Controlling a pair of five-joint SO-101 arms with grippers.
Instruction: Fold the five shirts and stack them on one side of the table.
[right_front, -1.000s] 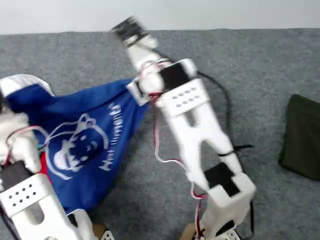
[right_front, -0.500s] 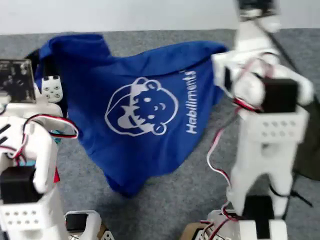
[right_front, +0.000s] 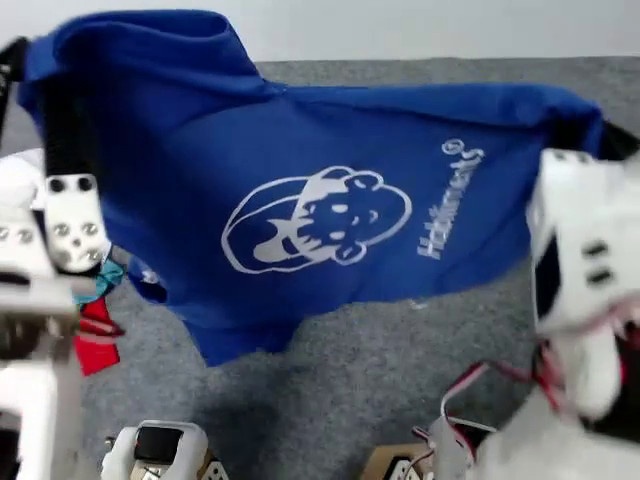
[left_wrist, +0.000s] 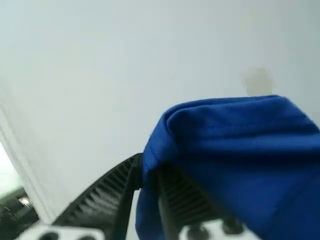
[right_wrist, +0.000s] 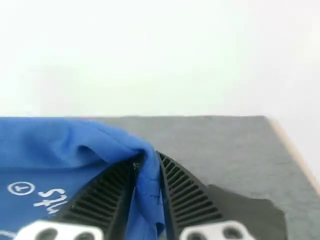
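One grey table (right_front: 400, 380) is spread beneath everything, and the blue shirt (right_front: 300, 150) is held up above it, well clear of the surface along its upper edge. The shirt is stretched wide between the two arms, its front turned toward the high camera. Its lower part hangs in a loose point toward the table. A white print (right_front: 315, 220) of a cartoon face with lettering beside it is shown near the middle of the shirt.

The left arm (right_front: 40, 290) is seen at one end of the shirt and the right arm (right_front: 580, 290) at the other end, each partly covered by the cloth.

The left gripper (left_wrist: 149, 172) is clamped on a bunched fold at the shirt's corner, with the fabric pinched between its ribbed black fingers (left_wrist: 100, 192). The right gripper (right_wrist: 147, 162) is likewise closed on the shirt's opposite corner, and a strip of blue cloth is pressed between its jaws.

A dark shape (right_wrist: 245, 212) lies on the table just beyond the shirt's right-hand corner; what it is cannot be told.

A red cloth (right_front: 95, 345) and a scrap of teal cloth (right_front: 108, 275) are seen below the shirt's left-hand edge, beside the left arm.
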